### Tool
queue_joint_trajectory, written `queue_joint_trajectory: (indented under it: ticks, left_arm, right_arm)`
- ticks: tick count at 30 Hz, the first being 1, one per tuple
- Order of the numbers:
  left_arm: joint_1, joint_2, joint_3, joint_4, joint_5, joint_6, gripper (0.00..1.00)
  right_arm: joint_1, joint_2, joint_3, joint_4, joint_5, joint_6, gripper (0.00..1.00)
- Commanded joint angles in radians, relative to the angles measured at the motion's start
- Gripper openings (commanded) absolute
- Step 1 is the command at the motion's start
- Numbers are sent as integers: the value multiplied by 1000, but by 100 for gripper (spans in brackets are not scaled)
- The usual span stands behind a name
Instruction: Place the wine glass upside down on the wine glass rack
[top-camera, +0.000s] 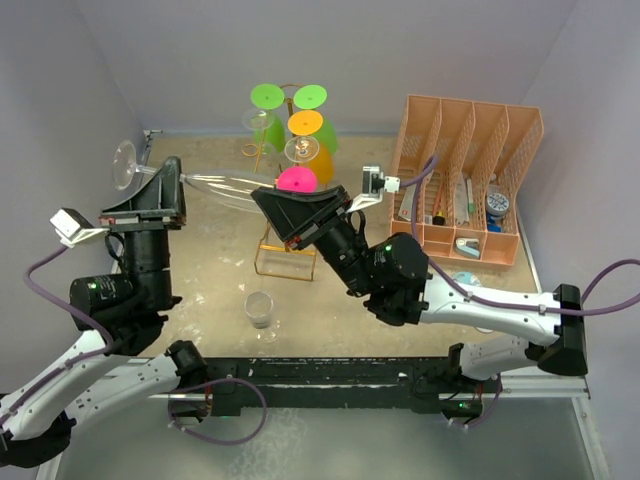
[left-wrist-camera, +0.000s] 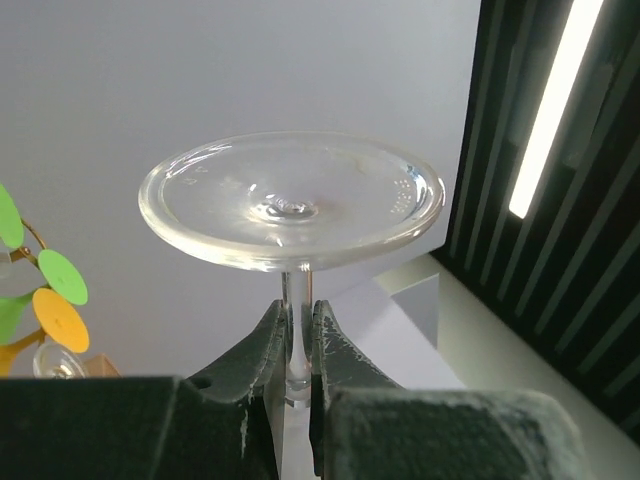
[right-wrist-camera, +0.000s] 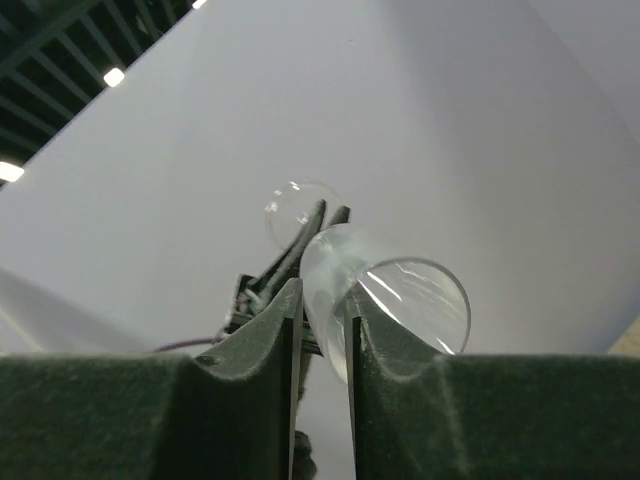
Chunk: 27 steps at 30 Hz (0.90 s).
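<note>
Bright, even overhead light fills the top view, with faint shadows on the table. A ceiling strip glares white at left wrist; highlights streak the glass.

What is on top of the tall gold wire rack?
Six round feet of hanging glasses: two green, one orange, one pink, two clear. The right gripper, opening at the clear wine glass, covers the gold wire rack lower down; anything there is hidden.

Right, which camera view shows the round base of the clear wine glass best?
The left wrist view: the clear round base is large, central, its thin stem pinched in the left gripper. The top external view shows it small, at an angle; the right wrist view shows only a faint circle past the bowl.
</note>
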<state>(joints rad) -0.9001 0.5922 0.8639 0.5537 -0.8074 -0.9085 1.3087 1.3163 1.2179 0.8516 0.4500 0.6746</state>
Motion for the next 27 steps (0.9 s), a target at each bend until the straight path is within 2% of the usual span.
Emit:
queue_joint_trajectory:
  ticks: [1,4,8,17,20,27]
  left_arm:
    - [0,31,49,-6,93,194,0]
    - [0,44,89,-54,42,296,0]
    - [0,98,194,-161,-21,462,0]
    - [0,297,492,-423,-207,752,0]
    - [0,349,549,-424,-255,876,0]
    - [10,479,564,-267,-403,1358,0]
  right_arm:
    - [1,-60,-41,19,38,5,35]
    - [2,-101,-70,-7,79,-5,51]
    - [2,-158,-113,-41,124,-22,60]
    - [2,-268,-166,-130,195,-8,61]
    - [1,-289,-171,-157,208,-2,61]
    - [2,-328,-181,-245,231,20,61]
